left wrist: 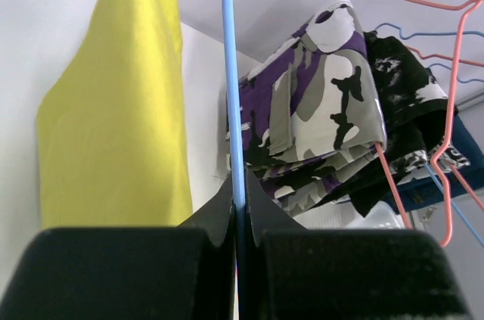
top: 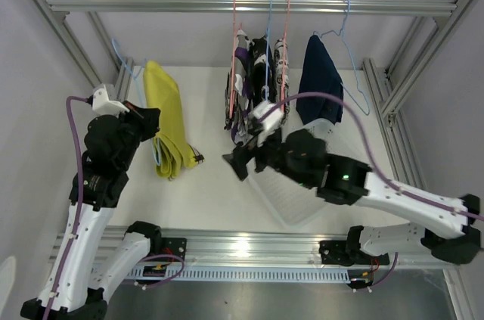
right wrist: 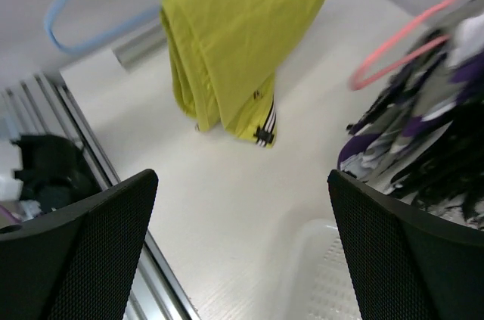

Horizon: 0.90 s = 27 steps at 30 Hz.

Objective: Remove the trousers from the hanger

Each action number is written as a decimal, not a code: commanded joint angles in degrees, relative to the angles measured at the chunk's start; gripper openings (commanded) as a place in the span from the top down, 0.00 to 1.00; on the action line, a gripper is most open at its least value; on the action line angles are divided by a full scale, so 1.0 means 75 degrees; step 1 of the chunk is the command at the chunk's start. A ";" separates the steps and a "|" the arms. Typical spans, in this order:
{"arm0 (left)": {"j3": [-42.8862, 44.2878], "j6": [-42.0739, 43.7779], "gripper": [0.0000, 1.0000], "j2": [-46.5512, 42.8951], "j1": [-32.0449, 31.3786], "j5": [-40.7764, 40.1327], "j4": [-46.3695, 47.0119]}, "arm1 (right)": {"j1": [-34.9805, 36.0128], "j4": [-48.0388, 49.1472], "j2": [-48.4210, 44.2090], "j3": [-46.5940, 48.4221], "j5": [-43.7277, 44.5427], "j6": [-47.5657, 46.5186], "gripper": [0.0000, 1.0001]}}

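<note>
**A:** What sits nearest the lens?

**B:** The left gripper point(left wrist: 238, 199). Its two matt black, blocky fingers point(left wrist: 121, 271) are pressed together on the thin round wire of the blue hanger point(left wrist: 231, 70), which rises straight up from between them.

**A:** And the other arm?

**B:** The right gripper point(right wrist: 242, 180) is spread as wide as it goes, with nothing between the fingers. Their inner pads point(right wrist: 83, 252) show a fine mesh grain. It hangs over the pale table point(top: 204, 191), next to a clear plastic tray point(top: 291, 203) with a floor full of small holes.

**A:** Where are the yellow trousers relative to those fingers?

**B:** The yellow trousers point(left wrist: 113, 123) are draped over the blue hanger, just left of the pinched wire. The fingers grip wire, not cloth. I cannot tell whether the fabric brushes the left finger. From the right wrist they lie ahead of the open fingers, well apart.

**A:** How do they look?

**B:** They are plain, smooth cloth folded into a long hanging bundle, with a black-and-white striped trim at the lower end.

**A:** Farther back?

**B:** Four more pairs are bunched on wire hangers point(top: 233, 32) under the aluminium rail point(top: 151, 4). From left to right they are the purple-white-black patterned trousers point(left wrist: 318, 85), the black-and-white splatter trousers point(left wrist: 401, 100), the grey-white patterned trousers point(top: 282, 63) and the navy trousers point(top: 319, 82), which are plain and dark.
</note>
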 commanded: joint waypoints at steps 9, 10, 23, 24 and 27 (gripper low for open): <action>-0.0106 0.1587 1.00 -0.0546 -0.1026 -0.2698 0.0589 | 0.0947 0.1334 0.2520 0.0431 0.0476 -0.0274 0.01; -0.0118 0.1634 0.99 -0.0546 -0.1084 -0.2827 0.0461 | 0.0947 0.1428 0.2650 0.0431 0.0441 -0.0228 0.01; -0.0176 0.1940 1.00 -0.0078 -0.1483 -0.3660 0.0003 | 0.0444 0.3360 0.3952 0.0185 -0.0554 0.0218 0.00; -0.0165 0.1963 1.00 -0.0031 -0.1483 -0.3695 -0.0044 | 0.0361 0.3432 0.3987 0.0173 -0.0625 0.0241 0.00; -0.0199 0.1951 1.00 0.0016 -0.1483 -0.3672 -0.0056 | 0.0069 0.3689 0.4151 0.0173 -0.1139 0.0405 0.01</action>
